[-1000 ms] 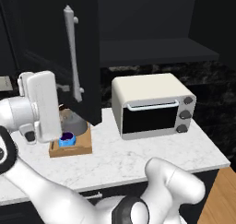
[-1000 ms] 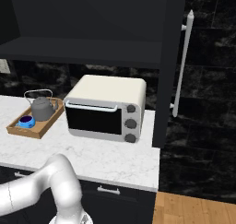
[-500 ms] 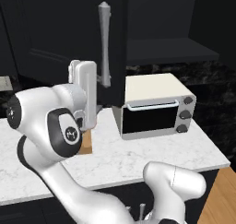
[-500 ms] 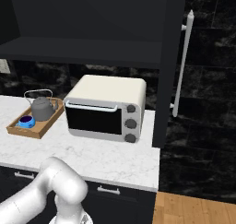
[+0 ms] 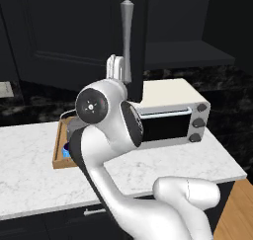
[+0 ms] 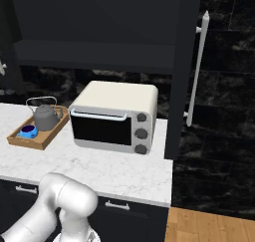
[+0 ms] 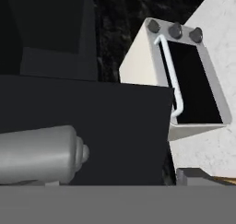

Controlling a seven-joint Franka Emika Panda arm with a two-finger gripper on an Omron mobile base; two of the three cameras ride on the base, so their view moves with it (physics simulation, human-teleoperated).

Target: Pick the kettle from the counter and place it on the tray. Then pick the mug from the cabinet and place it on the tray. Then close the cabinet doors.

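Black panelled door [image 5: 74,31], with its long silver handle [image 5: 126,36], now stands well across your left base view, where half a second ago that handle was further left. The base has not driven: the white toaster oven [image 5: 168,118] sits in the same spot in both pictures, so the left cabinet door has swung some way toward closed, pushed by the arm. Your pincer [image 5: 114,68] is raised right against that handle, just below and beside it; in the hand view the handle's rounded end [image 7: 41,156] lies almost touching the camera, with the door edge [image 7: 138,135] just beyond and the oven further off past it. The fingertips are hidden, so you cannot tell whether the pincer is open, closing or gripping the handle.

Down and away from the pincer, on the white marble counter [image 6: 114,169], the wooden tray [image 6: 35,136] already carries the grey kettle [image 6: 46,116] and the blue mug [image 6: 28,132]. Likely only the doors remain; the right door [image 6: 182,61] still stands out edge-on, handle [image 6: 196,69] forward.
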